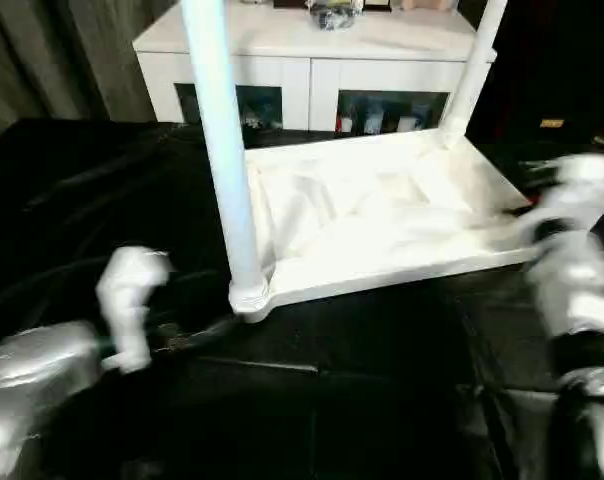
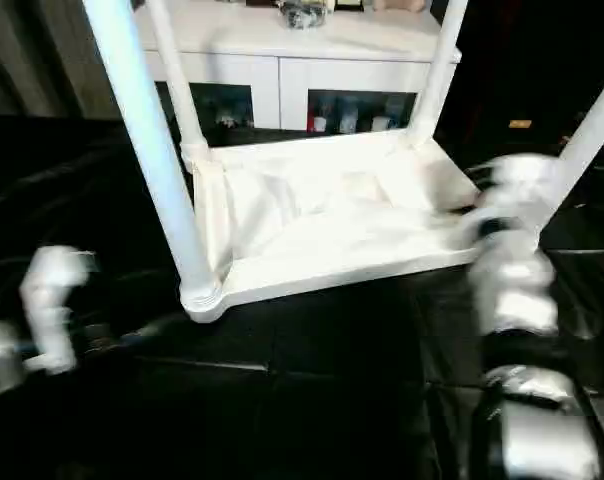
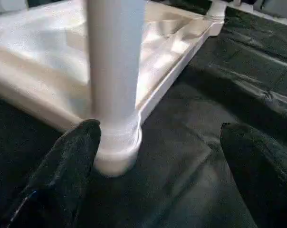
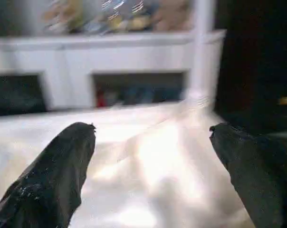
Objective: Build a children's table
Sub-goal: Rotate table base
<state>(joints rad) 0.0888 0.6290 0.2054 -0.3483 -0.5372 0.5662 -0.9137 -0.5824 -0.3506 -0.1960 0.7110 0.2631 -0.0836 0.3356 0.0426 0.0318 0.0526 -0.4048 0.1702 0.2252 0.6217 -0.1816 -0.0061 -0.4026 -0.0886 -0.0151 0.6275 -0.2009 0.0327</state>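
The silver forearms blur at the near edge, so detail there is hard to read; the left claw [image 3: 157,156] gapes empty beside the near leg [image 1: 225,150]. The right claw [image 4: 150,161], also wide and empty, hovers over the upturned tabletop [image 1: 382,215] on the black surface [image 1: 362,350], legs cut off above, cabinet [image 1: 302,60] close behind.

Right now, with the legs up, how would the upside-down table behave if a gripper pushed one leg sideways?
The tabletop lies flat on the black cover, so it would probably slide rather than tip. The near leg is tall and thin, likely flexing or wobbling in its socket. All-plastic, it looks light.
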